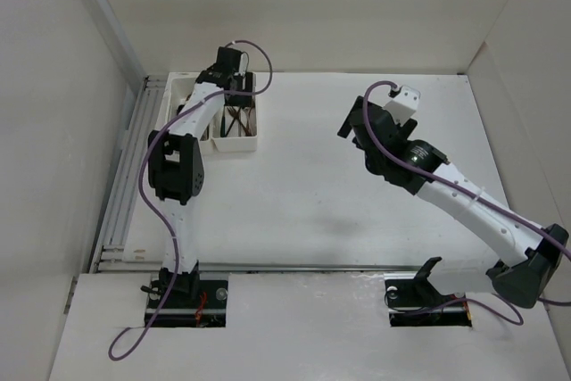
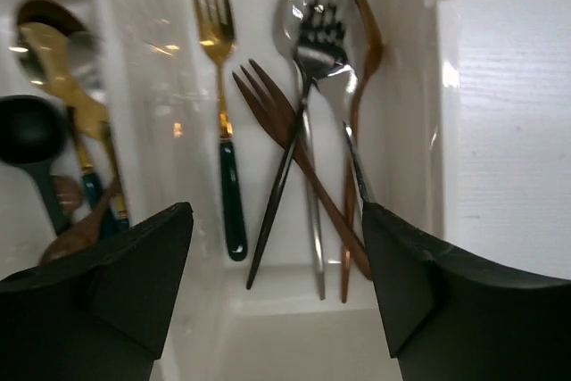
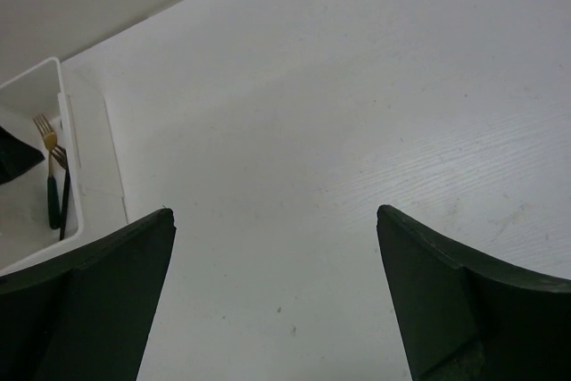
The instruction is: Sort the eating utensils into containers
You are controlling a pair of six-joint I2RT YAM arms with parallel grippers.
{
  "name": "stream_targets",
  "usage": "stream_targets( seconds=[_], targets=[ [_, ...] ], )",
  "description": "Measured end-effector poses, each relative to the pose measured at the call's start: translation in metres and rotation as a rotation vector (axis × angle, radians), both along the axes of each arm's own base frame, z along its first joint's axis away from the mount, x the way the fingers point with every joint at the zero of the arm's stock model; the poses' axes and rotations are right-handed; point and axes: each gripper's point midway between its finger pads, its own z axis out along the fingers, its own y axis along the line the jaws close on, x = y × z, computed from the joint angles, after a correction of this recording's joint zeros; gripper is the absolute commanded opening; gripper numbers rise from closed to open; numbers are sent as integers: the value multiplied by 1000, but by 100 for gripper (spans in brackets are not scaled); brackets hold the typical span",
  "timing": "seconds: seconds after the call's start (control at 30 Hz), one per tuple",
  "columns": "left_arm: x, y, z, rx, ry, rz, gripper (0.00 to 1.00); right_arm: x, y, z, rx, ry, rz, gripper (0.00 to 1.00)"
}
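our left gripper [image 2: 277, 220] hangs with jaws spread and empty, right over the containers [image 2: 294, 318]. just ahead of its fingertips lie the forks [image 2: 278, 118]; beyond its left finger, the spoons [image 2: 45, 51]. our right gripper [image 3: 274, 216] gapes empty above the table [image 3: 357, 86], containers off to its left.

The white table [image 1: 339, 185] has a faint wood-grain surface with a few small specks. The two joined white bins [image 1: 237, 143] sit directly on it at the far left, near the back wall and just beside a metal rail [image 1: 125, 185] that runs along the table's left edge.
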Motion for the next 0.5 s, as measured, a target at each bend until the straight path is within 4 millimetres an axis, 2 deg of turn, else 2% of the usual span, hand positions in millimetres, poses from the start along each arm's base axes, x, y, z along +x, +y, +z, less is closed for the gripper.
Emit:
stream_targets(
  seconds=[0.03,0.07,0.17,0.23,0.3,0.33,0.37,0.4,0.43,0.5],
  targets=[
    [3,4,7,14,-17,17,74,0,-1,0,-5,0,1,99],
    [7,9,16,30,-37,38,79,0,-3,1,-5,2,1,99],
    [14,25,55,58,-123,96,87,1,-17,9,2,-3,0,99],
    [9,42,91,77,-190,144,92,2,-38,20,17,-17,-18,99],
    [-3,65,138,85,-274,206,92,1,-64,33,26,-43,-52,99],
    [-12,81,163,85,-325,243,94,-1,-76,40,29,-59,-68,99],
    [-35,106,200,85,-398,301,96,-4,-85,46,30,-72,-79,99],
    [-44,114,209,88,-411,317,98,-7,-93,51,29,-85,-84,99],
    [-64,136,231,89,-467,362,98,-10,-98,55,29,-93,-84,99],
    [-115,174,257,111,-522,447,98,-15,-101,60,24,-104,-70,99]
  ],
)
